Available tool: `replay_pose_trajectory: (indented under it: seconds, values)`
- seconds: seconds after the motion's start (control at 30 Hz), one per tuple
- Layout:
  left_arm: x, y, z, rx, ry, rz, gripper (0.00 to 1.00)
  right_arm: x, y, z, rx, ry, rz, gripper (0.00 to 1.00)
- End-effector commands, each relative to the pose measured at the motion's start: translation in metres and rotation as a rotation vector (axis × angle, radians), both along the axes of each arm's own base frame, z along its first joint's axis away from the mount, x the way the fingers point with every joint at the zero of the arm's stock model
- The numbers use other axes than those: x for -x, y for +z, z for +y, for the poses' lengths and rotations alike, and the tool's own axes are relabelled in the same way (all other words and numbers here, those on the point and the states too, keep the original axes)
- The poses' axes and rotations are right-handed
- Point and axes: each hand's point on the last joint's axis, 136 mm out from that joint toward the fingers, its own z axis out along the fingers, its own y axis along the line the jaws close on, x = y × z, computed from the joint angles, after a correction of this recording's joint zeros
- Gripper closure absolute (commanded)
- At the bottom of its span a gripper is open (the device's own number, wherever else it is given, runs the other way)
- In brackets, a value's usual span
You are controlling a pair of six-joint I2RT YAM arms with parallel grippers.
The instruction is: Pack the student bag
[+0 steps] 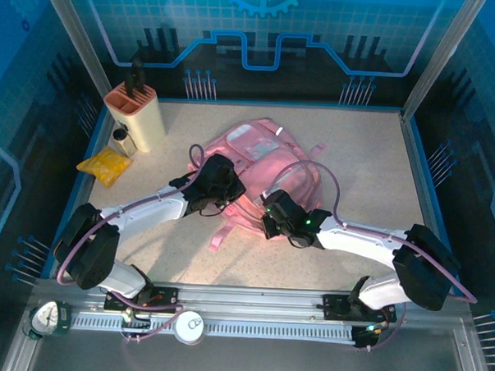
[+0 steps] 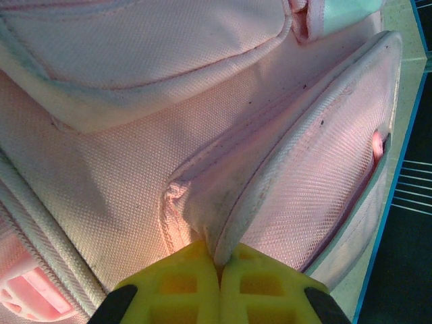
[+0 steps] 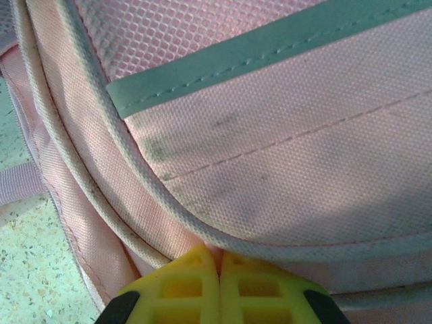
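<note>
Both grippers are on the student bag (image 1: 257,149), which lies flat on the table (image 1: 363,166), about mid-width and slightly toward the far side, with 1 strap (image 1: 219,233) trailing toward the near edge. Left gripper (image 1: 231,187) comes in from the left at the bag's near-left part. In the left wrist view its yellow fingers (image 2: 182,287) are pressed together, pinching a raised fold where a mesh side pocket meets the woven pink front. Right gripper (image 1: 269,205) comes in from the right at the bag's near edge. In the right wrist view its yellow fingertips (image 3: 260,290) are closed tight, with a sliver of pink fabric caught between them just under a pale piped seam. A teal band runs across the panel above that seam. Far-left corner of the table: 1 cream holder (image 1: 140,111) with dark handles standing in it. Near it, well apart from the bag, lies 1 yellow packet (image 1: 107,165).
</note>
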Motion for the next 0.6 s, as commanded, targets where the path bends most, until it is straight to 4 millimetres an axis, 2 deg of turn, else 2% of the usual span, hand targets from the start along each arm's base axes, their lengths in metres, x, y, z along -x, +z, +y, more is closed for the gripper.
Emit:
replay_pose_trajectory:
  seconds: [0.0,0.17,0.37,0.57]
  values:
    - [-0.006,0.01,0.012,-0.004,0.01,-0.034,1.0,-0.002,-0.008,-0.02,0.05,-0.021,-0.004,1.0]
    - [-0.008,0.004,0.019,-0.01,0.008,-0.012,1.0,-0.004,-0.014,-0.039,-0.004,-0.073,0.046,1.0]
    - [-0.018,0.006,0.018,-0.001,-0.009,-0.012,1.0,0.006,-0.015,-0.036,0.001,-0.016,0.049,1.0]
    - [-0.033,0.01,0.008,0.007,-0.047,-0.002,1.0,0.015,0.001,-0.015,-0.079,0.055,0.037,1.0]
